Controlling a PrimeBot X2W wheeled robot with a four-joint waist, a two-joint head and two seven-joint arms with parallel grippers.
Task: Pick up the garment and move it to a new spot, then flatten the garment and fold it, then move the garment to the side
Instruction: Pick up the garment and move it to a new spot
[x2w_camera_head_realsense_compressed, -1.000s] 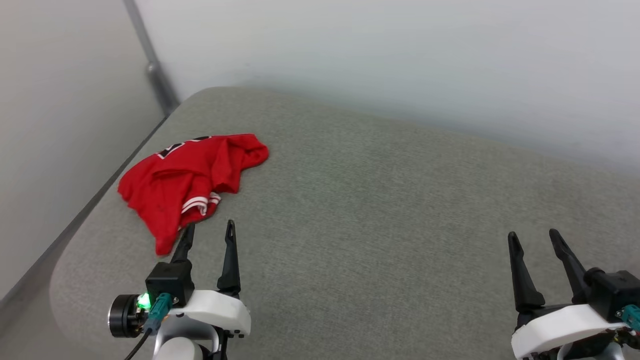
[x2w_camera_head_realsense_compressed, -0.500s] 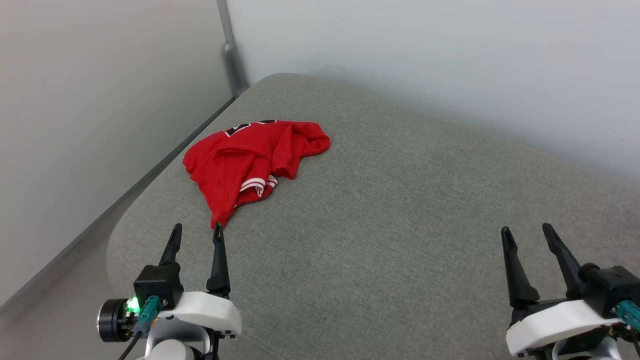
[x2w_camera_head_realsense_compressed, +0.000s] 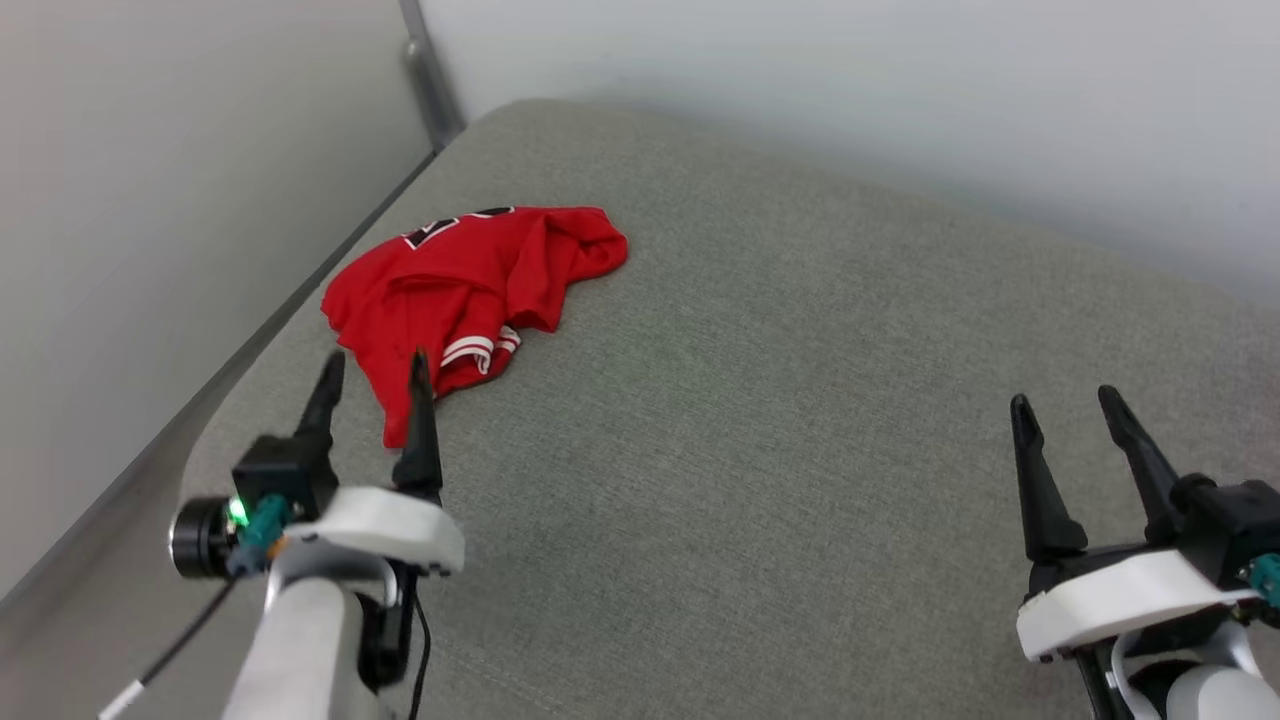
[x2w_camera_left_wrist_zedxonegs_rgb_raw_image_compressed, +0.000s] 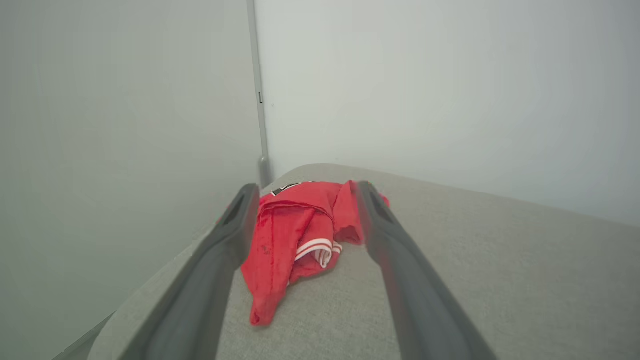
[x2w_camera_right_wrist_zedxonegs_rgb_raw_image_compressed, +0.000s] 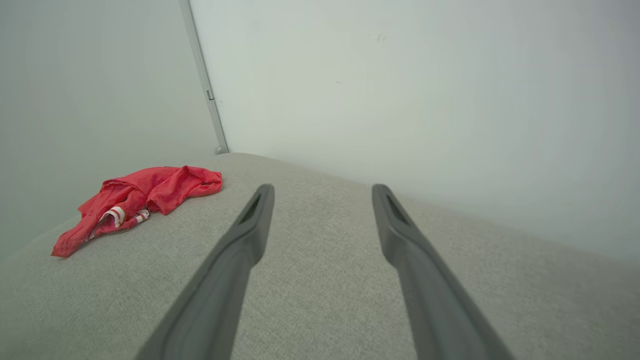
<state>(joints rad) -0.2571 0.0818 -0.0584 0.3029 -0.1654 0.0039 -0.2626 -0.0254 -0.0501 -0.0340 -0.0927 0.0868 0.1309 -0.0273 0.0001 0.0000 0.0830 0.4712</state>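
We're looking at a bare, lab-style test booth here: plain pale wall panels meeting at a grey metal post in the corner, boxing in a grey fabric-covered padded surface with rounded edges

The garment lies crumpled near the far left corner of the grey padded surface. The left gripper, fingers spread, overlaps the garment's near end. The right gripper, also spread, hangs over the near right edge.
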